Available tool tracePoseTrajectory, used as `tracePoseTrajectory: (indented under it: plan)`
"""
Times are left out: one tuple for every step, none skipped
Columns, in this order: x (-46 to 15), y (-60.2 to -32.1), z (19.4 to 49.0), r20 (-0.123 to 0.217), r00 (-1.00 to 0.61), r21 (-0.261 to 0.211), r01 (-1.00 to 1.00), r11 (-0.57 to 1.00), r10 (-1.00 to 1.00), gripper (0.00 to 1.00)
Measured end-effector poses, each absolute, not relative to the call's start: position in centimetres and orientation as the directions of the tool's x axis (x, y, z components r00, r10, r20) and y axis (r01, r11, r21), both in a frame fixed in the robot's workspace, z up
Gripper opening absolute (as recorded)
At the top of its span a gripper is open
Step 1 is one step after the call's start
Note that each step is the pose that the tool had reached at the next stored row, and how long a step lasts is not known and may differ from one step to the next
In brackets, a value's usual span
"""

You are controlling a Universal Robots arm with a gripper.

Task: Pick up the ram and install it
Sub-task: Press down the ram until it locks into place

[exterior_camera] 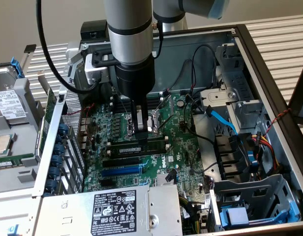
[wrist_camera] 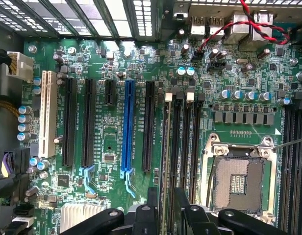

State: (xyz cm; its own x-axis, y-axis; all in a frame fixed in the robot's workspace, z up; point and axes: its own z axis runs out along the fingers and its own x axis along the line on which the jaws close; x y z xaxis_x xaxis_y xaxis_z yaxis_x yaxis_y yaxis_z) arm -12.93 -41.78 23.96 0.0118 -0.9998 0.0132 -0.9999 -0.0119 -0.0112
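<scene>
Not all of the ram [exterior_camera: 154, 146] is plain to you: in the exterior view it stands on edge among the black memory slots [wrist_camera: 195, 147] beside the processor socket [wrist_camera: 238, 182], its labelled face showing nearly end to end, the tool's tips only reaching its top edge. From the wrist you see its thin edge, cut off by the tool's body, and you cannot tell whether the tool grips it. The black label [exterior_camera: 114, 212] on the power supply [exterior_camera: 164, 206] carries white print too small to read, like the lettering beside the blue slot [wrist_camera: 127, 129].

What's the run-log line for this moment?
ram: upright at memory slots beside CPU socket | claw: at its top edge | arm: inside PC case | seated: cannot tell
</scene>
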Motion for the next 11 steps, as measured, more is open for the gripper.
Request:
tracePoseTrajectory:
  plan:
    - [-12.96, -41.78, 23.97, 0.013, 0.012, -0.011, -1.0, -0.012, -1.0, 0.28]
    - [-13.03, -41.78, 23.98, 0.014, 0.012, -0.011, -1.0, -0.012, -1.0, 0.28]
    - [-13.1, -41.78, 23.99, 0.013, 0.012, -0.011, -1.0, -0.012, -1.0, 0.28]
    - [-13.18, -41.78, 24.01, 0.014, 0.012, -0.011, -1.0, -0.012, -1.0, 0.28]
    - [-13.27, -41.78, 24.02, 0.013, 0.012, -0.011, -1.0, -0.012, -1.0, 0.28]
    - [-13.33, -41.78, 24.05, 0.013, 0.012, -0.011, -1.0, -0.012, -1.0, 0.28]
    - [-13.33, -41.78, 24.11, 0.013, 0.012, -0.011, -1.0, -0.012, -1.0, 0.28]
    - [-13.33, -41.78, 24.2, 0.013, 0.012, -0.01, -1.0, -0.012, -1.0, 0.28]
    - [-13.34, -41.78, 24.3, 0.013, 0.012, -0.009, -1.0, -0.012, -1.0, 0.28]
    - [-13.34, -41.78, 24.38, 0.013, 0.012, -0.008, -1.0, -0.012, -1.0, 0.28]
    - [-13.33, -41.78, 24.44, 0.013, 0.012, -0.006, -1.0, -0.012, -1.0, 0.28]
